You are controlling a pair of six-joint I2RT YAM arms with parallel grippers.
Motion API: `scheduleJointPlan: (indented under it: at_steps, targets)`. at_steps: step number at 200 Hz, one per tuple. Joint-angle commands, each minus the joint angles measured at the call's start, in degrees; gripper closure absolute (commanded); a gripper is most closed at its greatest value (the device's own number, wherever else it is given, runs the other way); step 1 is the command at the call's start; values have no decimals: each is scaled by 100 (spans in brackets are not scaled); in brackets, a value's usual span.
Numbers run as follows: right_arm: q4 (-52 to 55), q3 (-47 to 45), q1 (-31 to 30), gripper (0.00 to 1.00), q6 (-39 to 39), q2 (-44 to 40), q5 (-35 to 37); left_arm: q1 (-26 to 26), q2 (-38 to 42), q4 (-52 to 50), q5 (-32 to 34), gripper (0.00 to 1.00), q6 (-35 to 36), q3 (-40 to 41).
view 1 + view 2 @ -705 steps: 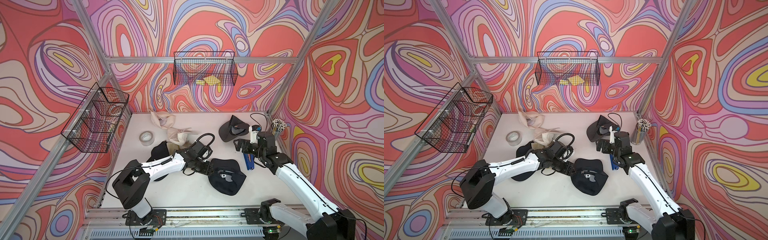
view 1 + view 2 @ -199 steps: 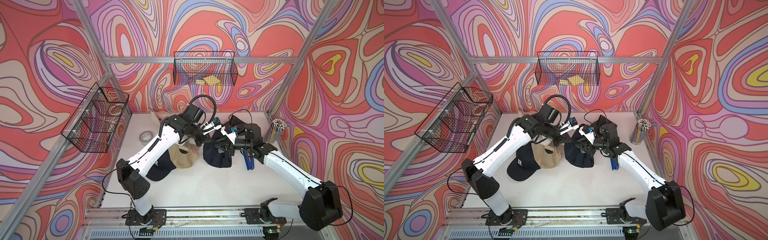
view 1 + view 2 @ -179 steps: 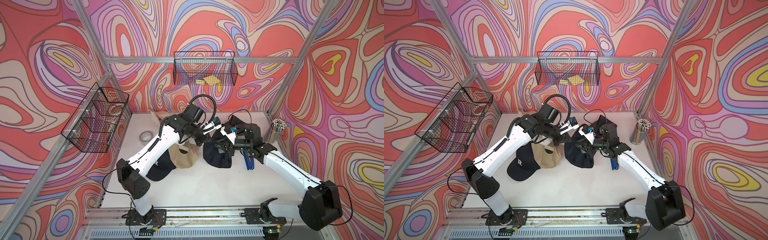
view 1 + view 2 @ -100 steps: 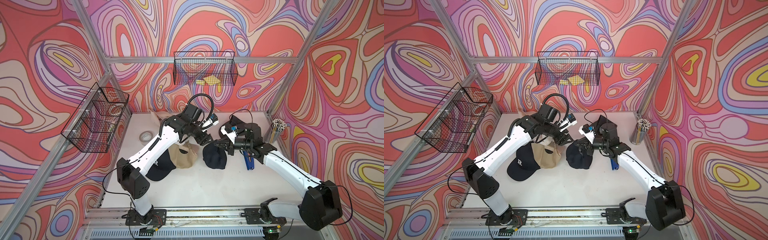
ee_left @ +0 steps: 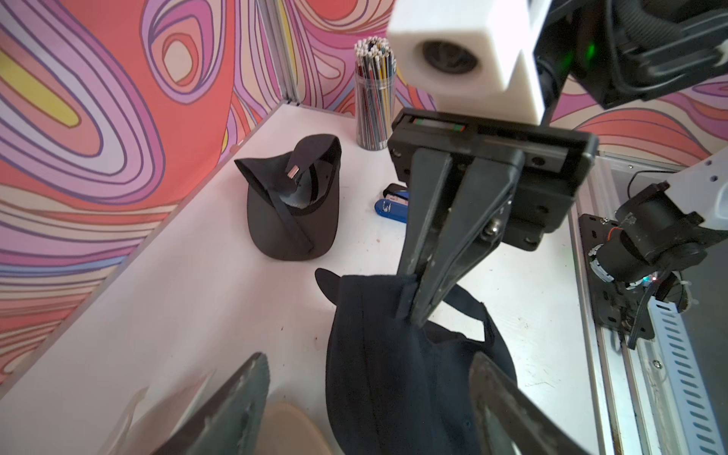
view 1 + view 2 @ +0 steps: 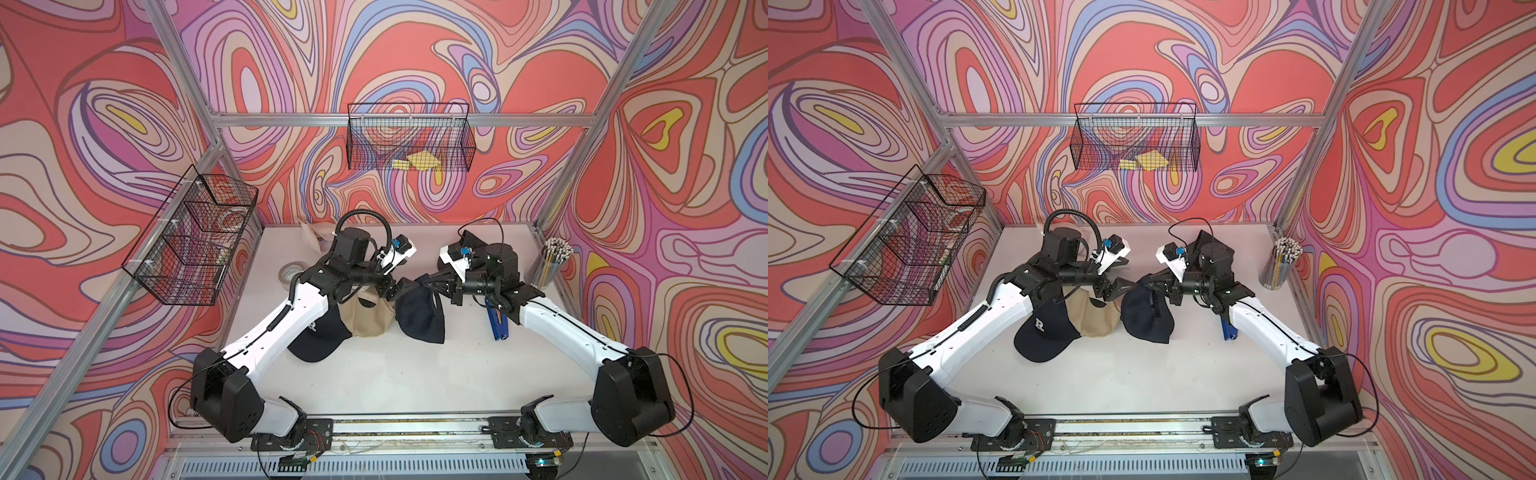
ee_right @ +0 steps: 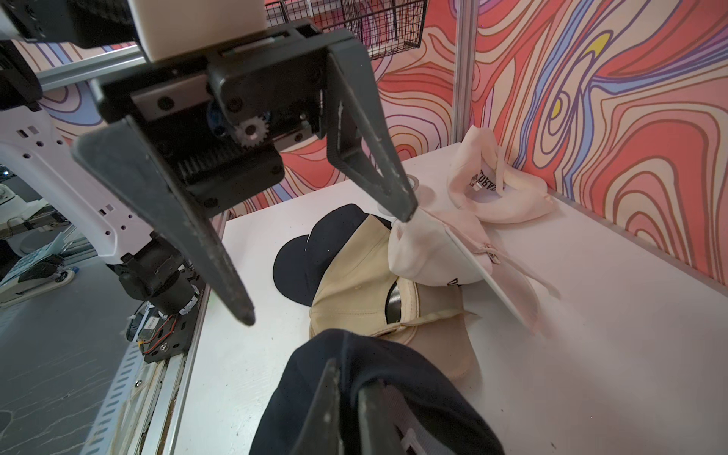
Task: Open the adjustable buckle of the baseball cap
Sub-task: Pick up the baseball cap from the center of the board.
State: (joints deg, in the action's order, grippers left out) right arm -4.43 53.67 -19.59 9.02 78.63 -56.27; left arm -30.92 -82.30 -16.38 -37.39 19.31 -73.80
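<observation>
Cap, dark navy, hangs at mid-table with its back edge pinched between the closed fingers of the right gripper. Just left of it, the left gripper is spread wide and holds nothing. A beige cap lies further left, then a navy cap with a white R. A blue stapler lies to the right.

The strap buckle of the dark navy fabric baseball cap cannot be made out in any view. The right claw covers the fabric it pinches, and the right wrist view's edge cuts the cap off. The left arm hides part of the tan cotton cap. The black wire basket on the side wall holds contents too small to tell.
</observation>
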Motion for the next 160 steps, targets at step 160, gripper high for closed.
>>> scheduleJointPlan:
  at_steps: [160]
  targets:
    - [-521,-38,-18,100,-372,-175,-481,-2,-694,605,-903,50,249,169]
